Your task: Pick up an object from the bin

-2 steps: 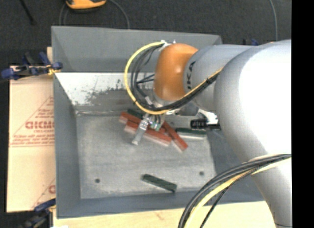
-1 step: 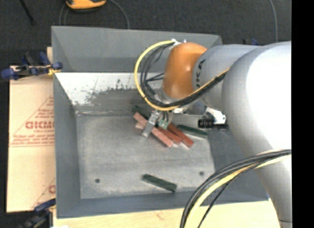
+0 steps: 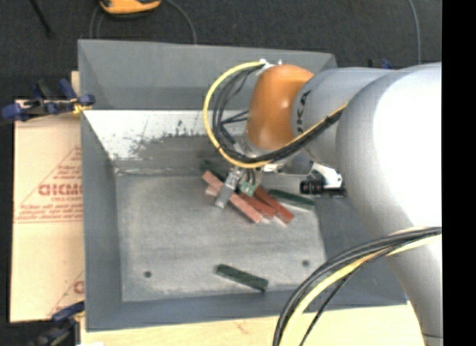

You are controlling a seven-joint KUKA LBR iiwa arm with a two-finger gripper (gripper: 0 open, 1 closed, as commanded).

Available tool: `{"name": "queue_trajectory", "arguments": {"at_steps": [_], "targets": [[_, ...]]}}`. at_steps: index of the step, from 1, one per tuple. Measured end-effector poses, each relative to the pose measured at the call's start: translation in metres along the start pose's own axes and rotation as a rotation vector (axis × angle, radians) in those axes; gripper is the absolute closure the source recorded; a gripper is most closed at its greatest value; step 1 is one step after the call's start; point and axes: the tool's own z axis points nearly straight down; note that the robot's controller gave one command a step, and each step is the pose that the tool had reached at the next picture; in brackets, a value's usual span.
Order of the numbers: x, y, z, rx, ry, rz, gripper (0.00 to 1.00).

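Tool (image 3: 229,190): placed over the back-left end of the reddish-brown sticks (image 3: 258,207), toward the back edge of the bin (image 3: 100,210); width of opening cannot be told. Sticks: long axis laid back-left to front-right, away from the tool. Dark green stick (image 3: 242,277): set apart, by the front edge.

Light falls evenly from above, moderately bright: the grey metal bin (image 3: 186,240) has a flatly lit floor, with only thin soft shadows hugging the red-brown sticks (image 3: 256,204) near the centre and the dark green stick (image 3: 242,277) at 6 o'clock. A pale band of glare runs along the far wall (image 3: 149,130) toward 11 o'clock, the wall above it shaded. The arm's white casing (image 3: 387,158) at 3 o'clock is brightest, its orange cover (image 3: 279,106) softly sheened
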Motion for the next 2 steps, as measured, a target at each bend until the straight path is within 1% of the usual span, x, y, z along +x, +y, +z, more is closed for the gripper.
{"name": "queue_trajectory", "arguments": {"at_steps": [2], "targets": [[0.0007,-0.0008,-0.0119,0.002,0.005,0.0,1.0]]}}
